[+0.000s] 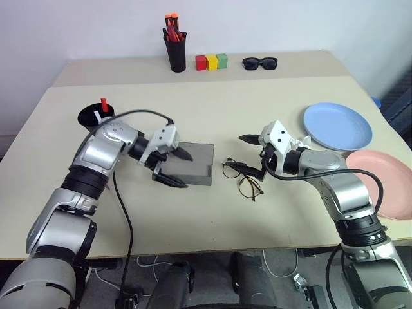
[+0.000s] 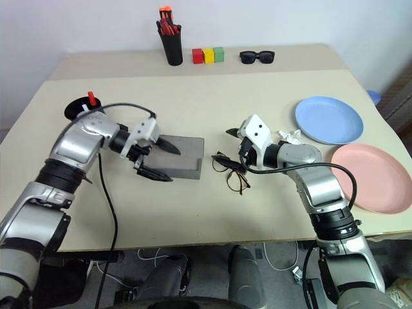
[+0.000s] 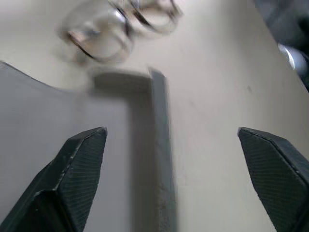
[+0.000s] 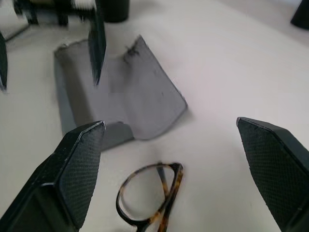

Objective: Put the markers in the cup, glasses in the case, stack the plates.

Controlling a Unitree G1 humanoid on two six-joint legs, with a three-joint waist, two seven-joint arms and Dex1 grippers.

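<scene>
Two markers [image 1: 102, 109] stand in the cup [image 1: 90, 118] at far left. Next, the left gripper [image 1: 176, 168] gapes wide over the grey case [image 1: 193, 163]. Glasses [image 1: 242, 177] lie beside it, under the wide-spread, empty right gripper [image 1: 253, 156]. Blue and pink plates [image 1: 337, 126] sit unstacked rightmost.

Case [image 1: 192, 163] at table [image 1: 206, 219] centre, glasses [image 1: 242, 179] just right of it. Plates [image 1: 337, 125] at my far right, side by side. Cup [image 1: 94, 117] left, marker [image 1: 103, 105] in it. Pen cup [image 1: 176, 55], blocks [image 1: 212, 62], sunglasses [image 1: 259, 62] along far edge.
</scene>
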